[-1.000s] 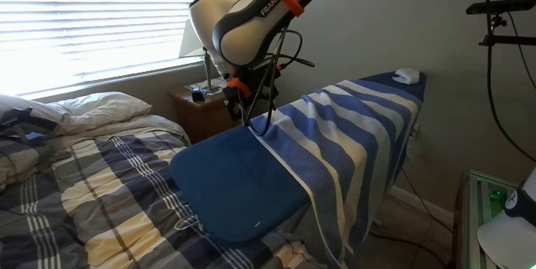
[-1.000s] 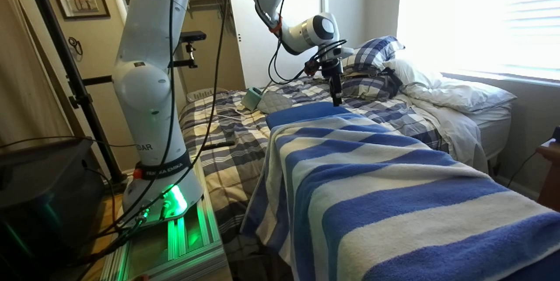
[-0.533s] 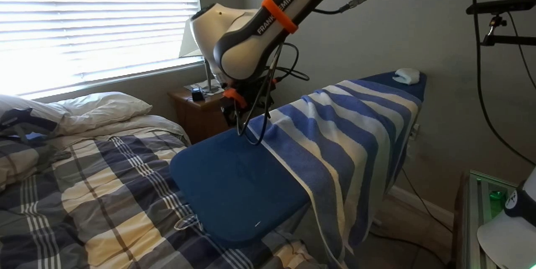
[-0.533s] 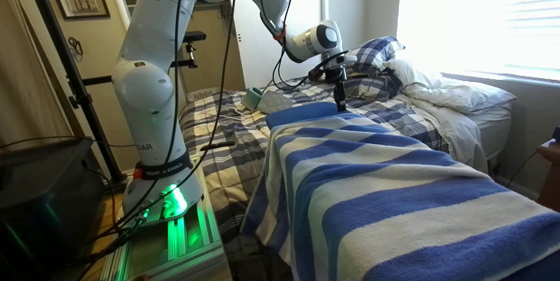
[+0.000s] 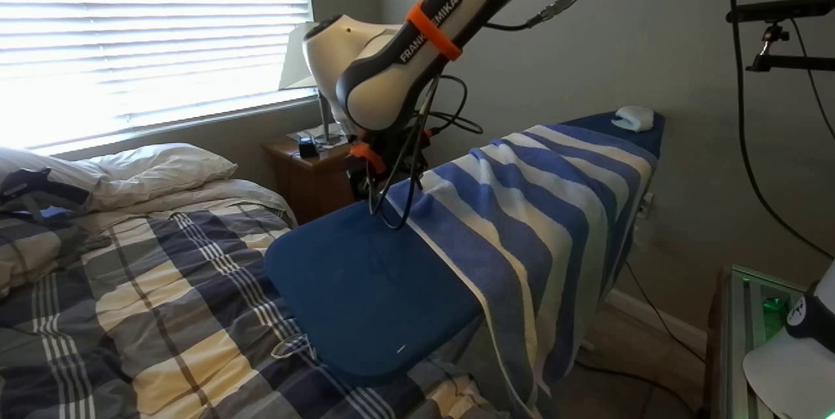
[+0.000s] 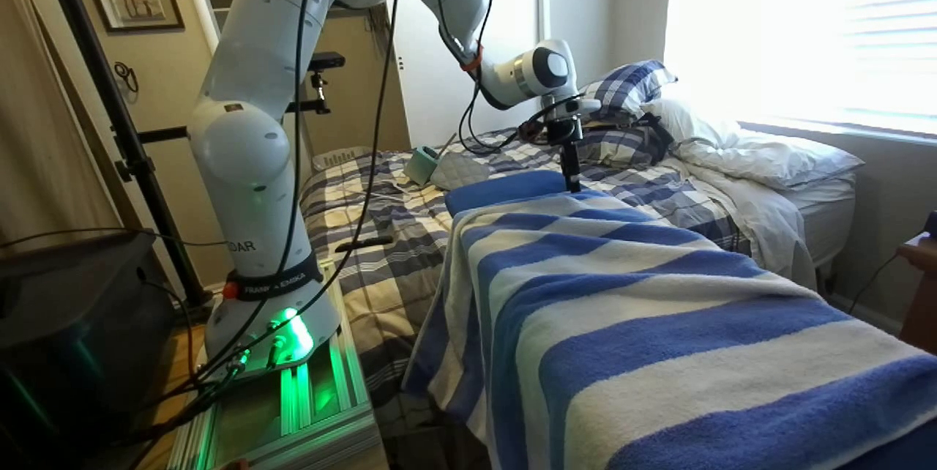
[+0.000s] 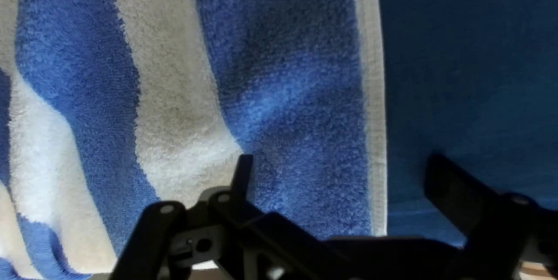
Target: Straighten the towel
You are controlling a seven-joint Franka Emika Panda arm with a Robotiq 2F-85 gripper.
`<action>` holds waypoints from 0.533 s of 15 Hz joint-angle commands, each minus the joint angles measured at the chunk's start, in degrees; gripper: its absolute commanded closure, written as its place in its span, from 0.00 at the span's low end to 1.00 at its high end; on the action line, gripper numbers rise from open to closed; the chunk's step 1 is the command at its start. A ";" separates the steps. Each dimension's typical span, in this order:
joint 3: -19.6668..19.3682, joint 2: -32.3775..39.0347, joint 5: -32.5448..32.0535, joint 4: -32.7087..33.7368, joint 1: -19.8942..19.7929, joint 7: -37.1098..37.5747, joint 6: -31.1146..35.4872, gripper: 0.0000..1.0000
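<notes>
The towel [image 5: 522,210], with blue and cream-white stripes, lies across the blue padded board [image 5: 372,288] with ripples, its side hanging over the edge. Its folds also show in an exterior view [image 6: 659,309]. My gripper [image 6: 572,181] points down at the towel's end near the board's far corner in that view. In the wrist view the gripper [image 7: 342,169] is open. One finger is over the towel [image 7: 305,140], the other over the bare board [image 7: 471,75], with the towel's pale hem between them. Nothing is held. I cannot tell whether the fingertips touch the cloth.
A bed with a plaid bedspread [image 5: 163,314] stands beside the board. A nightstand [image 5: 313,177] with a lamp [image 5: 324,112] is behind the gripper. A small white object [image 5: 633,119] sits on the board's narrow end. Cables hang from the arm.
My arm has lowered, bringing the gripper down to the towel's end and slightly toward the towel. The towel has not visibly moved.
</notes>
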 commanded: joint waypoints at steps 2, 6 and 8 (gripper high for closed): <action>-0.92 -0.20 2.68 -1.13 -1.09 -1.50 1.30 0.00; -0.87 -0.57 3.64 -2.11 -2.19 -4.55 2.11 0.00; -0.91 -0.32 4.02 -1.95 -2.53 -6.29 1.73 0.00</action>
